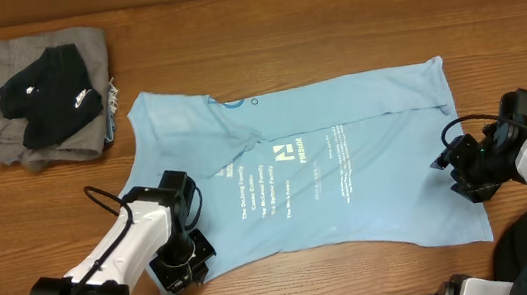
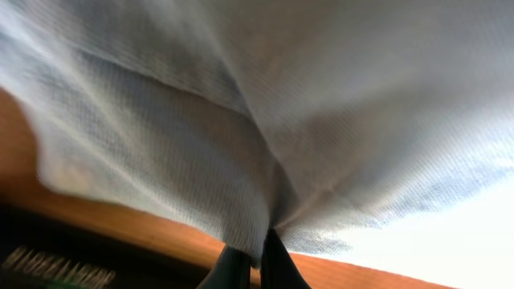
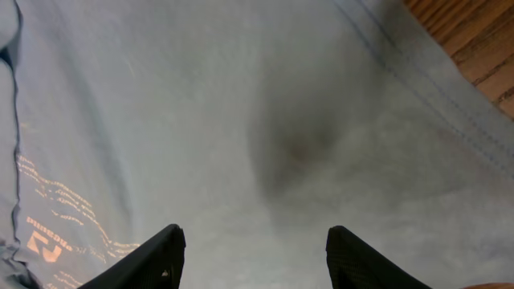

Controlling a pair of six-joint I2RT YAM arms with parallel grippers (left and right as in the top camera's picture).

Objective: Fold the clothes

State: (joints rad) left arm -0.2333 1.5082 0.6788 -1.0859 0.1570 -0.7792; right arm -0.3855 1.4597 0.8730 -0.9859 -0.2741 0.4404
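On the wooden tabletop [image 1: 328, 19] the light blue shirt [image 1: 364, 145] lies centrally, long axis side to side, hem rightward. The left tool [image 1: 180, 269] clamps its fabric. The right tool [image 1: 456, 170] stands open over the hem end.

white print [image 1: 267, 189] on the light blue shirt [image 1: 389, 182] is partly readable; the left tool [image 1: 180, 269] hides its corner by the tabletop's [image 1: 328, 19] front edge.

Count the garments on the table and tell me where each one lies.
3. A light blue T-shirt lies spread flat in the middle. A black garment sits on top of a grey garment, heaped at the far left. That heap may hide more.
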